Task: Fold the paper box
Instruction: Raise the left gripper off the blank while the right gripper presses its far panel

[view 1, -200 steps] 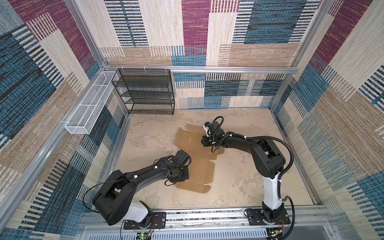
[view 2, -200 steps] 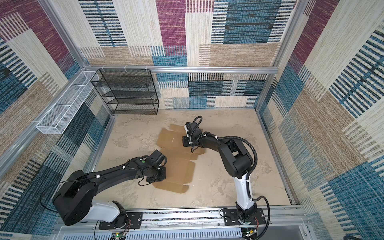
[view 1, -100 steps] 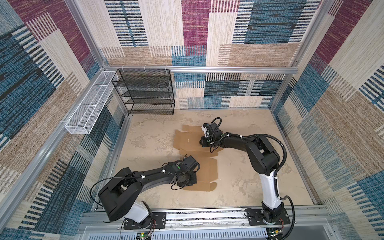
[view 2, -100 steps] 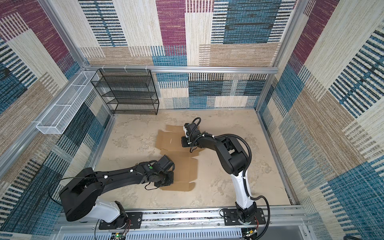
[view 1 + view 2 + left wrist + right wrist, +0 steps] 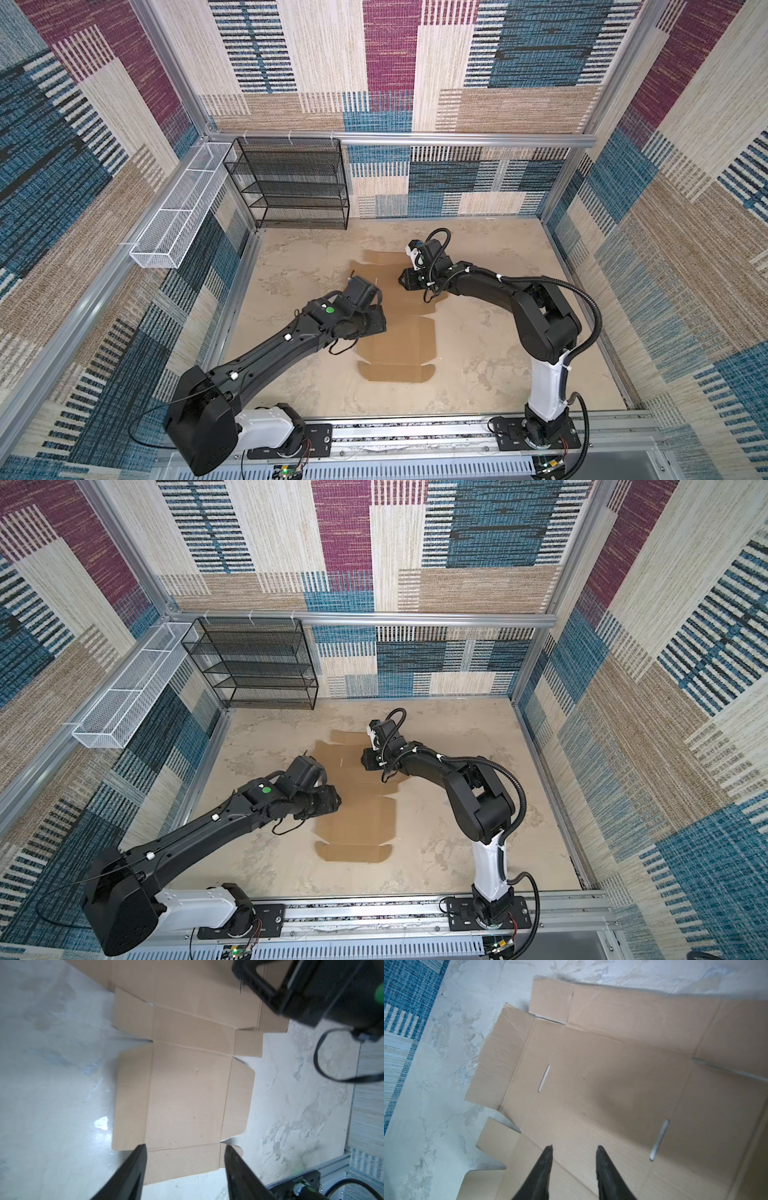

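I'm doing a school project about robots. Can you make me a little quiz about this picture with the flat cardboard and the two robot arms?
1. True or false: the paper box is already folded up into a box.
2. What stands at the far end of the table, by the back wall? A) a black mesh shelf B) a red bucket C) a blue chair
3. Fill the gap: the left gripper and the right gripper both have their fingers ____.

Key: 1 false, it lies flat and unfolded. 2 A. 3 open; neither one holds anything.
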Robot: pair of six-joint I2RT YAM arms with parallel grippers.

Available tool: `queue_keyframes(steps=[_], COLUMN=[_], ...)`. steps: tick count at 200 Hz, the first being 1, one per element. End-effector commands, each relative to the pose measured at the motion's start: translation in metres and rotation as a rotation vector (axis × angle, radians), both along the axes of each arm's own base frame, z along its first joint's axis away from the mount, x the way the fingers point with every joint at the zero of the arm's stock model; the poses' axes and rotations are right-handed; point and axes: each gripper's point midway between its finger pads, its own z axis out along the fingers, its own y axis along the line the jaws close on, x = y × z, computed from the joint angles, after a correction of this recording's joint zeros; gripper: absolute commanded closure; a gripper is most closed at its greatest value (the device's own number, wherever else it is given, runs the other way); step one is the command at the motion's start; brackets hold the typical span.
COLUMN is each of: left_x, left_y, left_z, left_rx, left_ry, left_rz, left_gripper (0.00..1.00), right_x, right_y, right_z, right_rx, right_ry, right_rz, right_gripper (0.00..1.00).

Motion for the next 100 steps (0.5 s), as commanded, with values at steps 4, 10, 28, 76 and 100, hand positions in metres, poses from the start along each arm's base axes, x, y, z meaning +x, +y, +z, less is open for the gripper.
queue_keyframes(steps=[4, 10, 28, 76, 100], left_x=[0.015, 0.022, 0.042, 0.102, 0.128], left_y=[0.019, 0.021, 0.023, 0.038, 0.047], left_z=[0.014, 0.018, 0.024, 0.014, 0.002], left_rx=[0.013, 0.001, -0.021, -0.064, -0.102], left_ry=[-0.021, -0.023, -0.014, 0.033, 0.070], left_rz=[-0.062, -0.065, -0.095, -0.104, -0.101], left_gripper=[0.01, 0.01, 0.01, 0.01, 0.01], right_x=[-0.011, -0.013, -0.020, -0.028, -0.026], right_y=[0.004, 0.005, 0.007, 0.005, 0.003], right_z=[0.011, 0.013, 0.017, 0.030, 0.033], right_rx=[0.001, -0.002, -0.010, -0.002, -0.017], right_ry=[-0.012, -0.012, -0.015, -0.020, -0.030], right_rz=[0.021, 0.024, 0.028, 0.018, 0.011], right_gripper=[0.53, 0.50, 0.46, 0.45, 0.44])
